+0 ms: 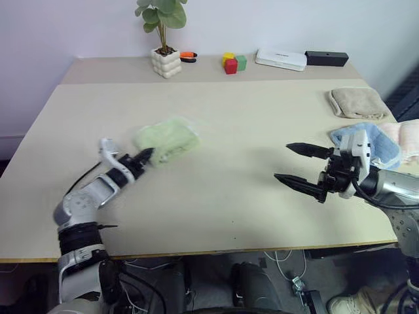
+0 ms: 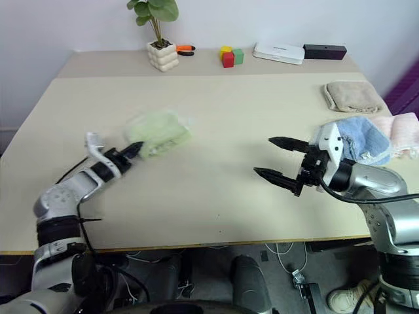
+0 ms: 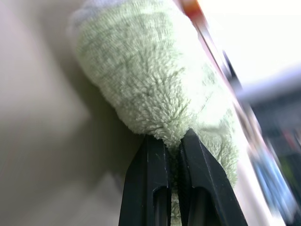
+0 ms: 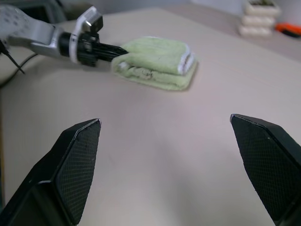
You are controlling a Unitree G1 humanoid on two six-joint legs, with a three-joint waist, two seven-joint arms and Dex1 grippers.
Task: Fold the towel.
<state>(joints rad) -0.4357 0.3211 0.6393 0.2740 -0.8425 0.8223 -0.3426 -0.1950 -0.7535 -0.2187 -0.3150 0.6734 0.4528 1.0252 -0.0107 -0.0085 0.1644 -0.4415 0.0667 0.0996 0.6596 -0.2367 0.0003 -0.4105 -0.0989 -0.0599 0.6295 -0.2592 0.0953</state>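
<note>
Towel (image 4: 157, 63) folded, white trim seen from right wrist | left gripper (image 3: 174, 146) pinching its edge | right gripper (image 1: 293, 163) wide, empty

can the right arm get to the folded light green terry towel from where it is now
Probably yes: bare table lies between the open right gripper and the folded light green terry towel. The left gripper, shut on its near end, leaves the other side free.

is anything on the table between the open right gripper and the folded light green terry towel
Nothing visible. Bare beige tabletop lies between the open right gripper and the folded light green terry cloth towel. The left gripper is shut on the towel's far side, away from the right gripper, not in that path.
</note>
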